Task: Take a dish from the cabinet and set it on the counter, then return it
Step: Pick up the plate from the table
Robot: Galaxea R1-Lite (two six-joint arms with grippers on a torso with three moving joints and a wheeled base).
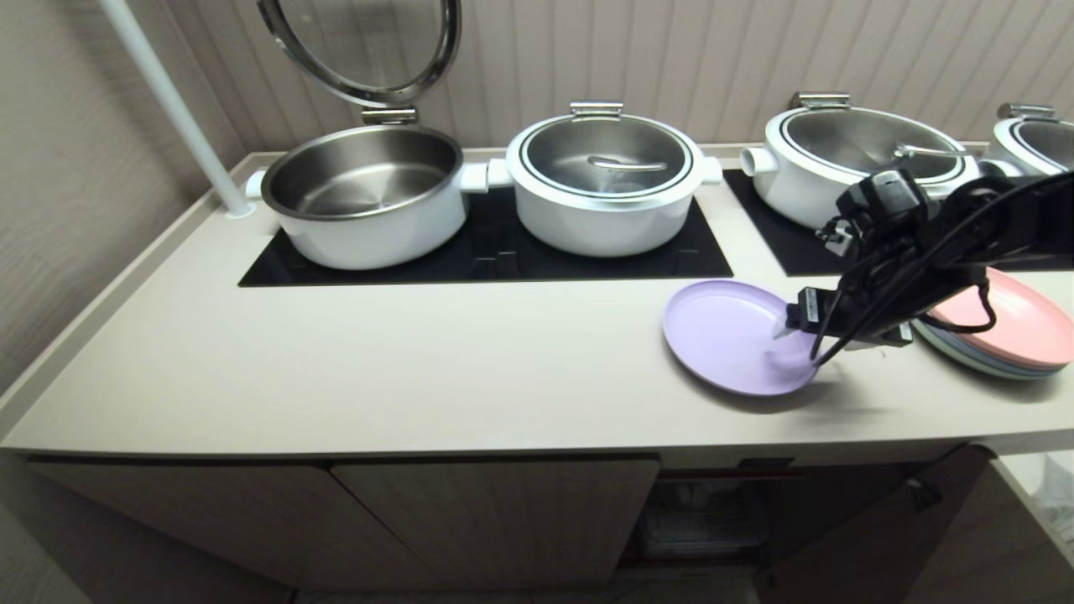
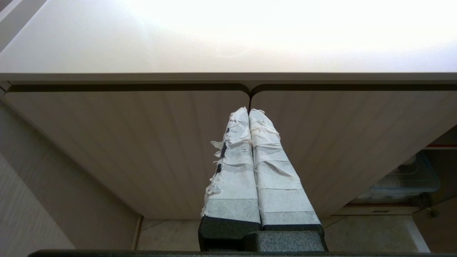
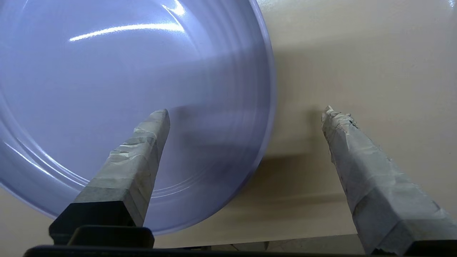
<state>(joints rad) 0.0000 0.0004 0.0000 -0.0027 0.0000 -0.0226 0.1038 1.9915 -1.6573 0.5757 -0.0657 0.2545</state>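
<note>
One lavender dish (image 1: 730,335) lies flat on the beige bench (image 1: 377,369), just in front of the black glass panel (image 1: 503,252). Over the dish's near-right rim sits the right gripper (image 3: 246,114), released: its taped fingers (image 3: 142,142) stand wide apart, one above the dish's inner surface and the other above bare bench just outside the rim, neither gripping it. Just beyond that gripper, on the side away from the dish, rests a stack of pink and pastel plates (image 1: 1007,331). Behind the gripper, at the back of the bench, stand white pots; the far one (image 1: 365,197) has its lid (image 1: 361,42) raised, while the others are covered. Below the bench edge, the left gripper (image 2: 249,114) hangs clenched on nothing, its taped fingers pressed together, facing the ribbed cabinet (image 2: 142,142) doors.
</note>
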